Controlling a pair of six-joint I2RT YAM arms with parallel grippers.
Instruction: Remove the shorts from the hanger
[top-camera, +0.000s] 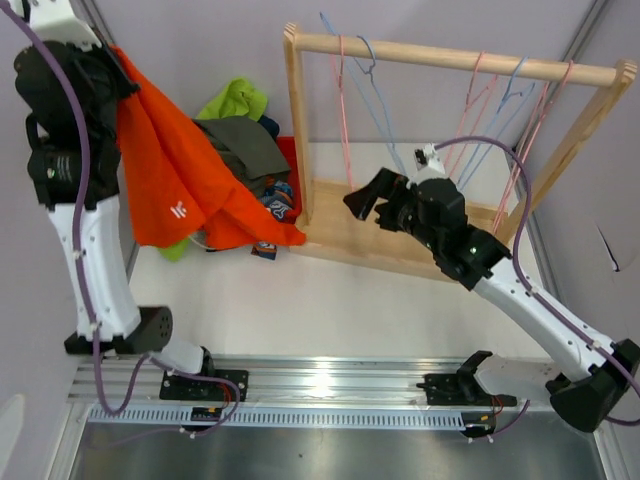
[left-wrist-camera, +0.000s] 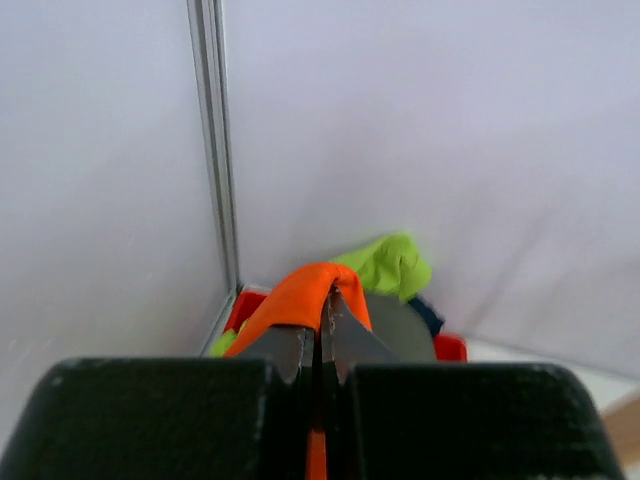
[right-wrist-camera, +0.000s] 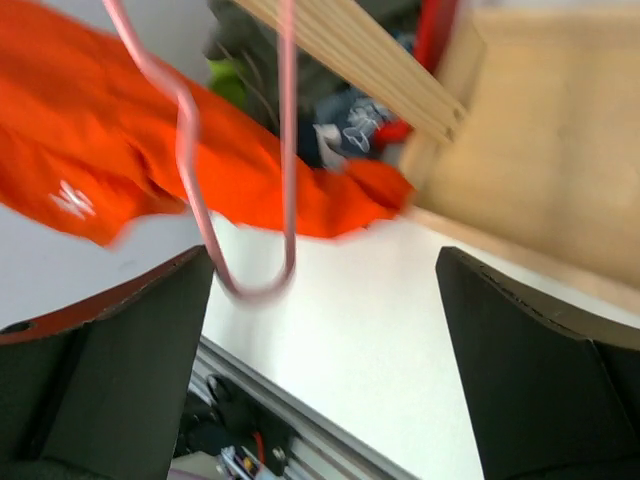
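Up at the far left, the orange shorts (top-camera: 175, 170) are pinched tightly between the left fingers (left-wrist-camera: 285, 348) and are draped down onto the heaped lime green shorts (top-camera: 235, 100) and grey shorts (top-camera: 240, 145). The right fingers (right-wrist-camera: 520, 340) are spread wide and empty beside a bare pink hanger (right-wrist-camera: 288, 150) hung on the wooden rack (top-camera: 450, 55).

The bright orange shorts (top-camera: 175, 170), with a small white logo showing, hang unfolded from the clamped left gripper (left-wrist-camera: 322, 312) over the table's far left corner, hem trailing onto a crumpled pile; there lie the lime green shorts (top-camera: 235, 100) rearmost; grey shorts (top-camera: 245, 145) before them; dark navy shorts (top-camera: 268, 126) peeking beside; blue/orange/white print shorts (top-camera: 278, 200) nearest
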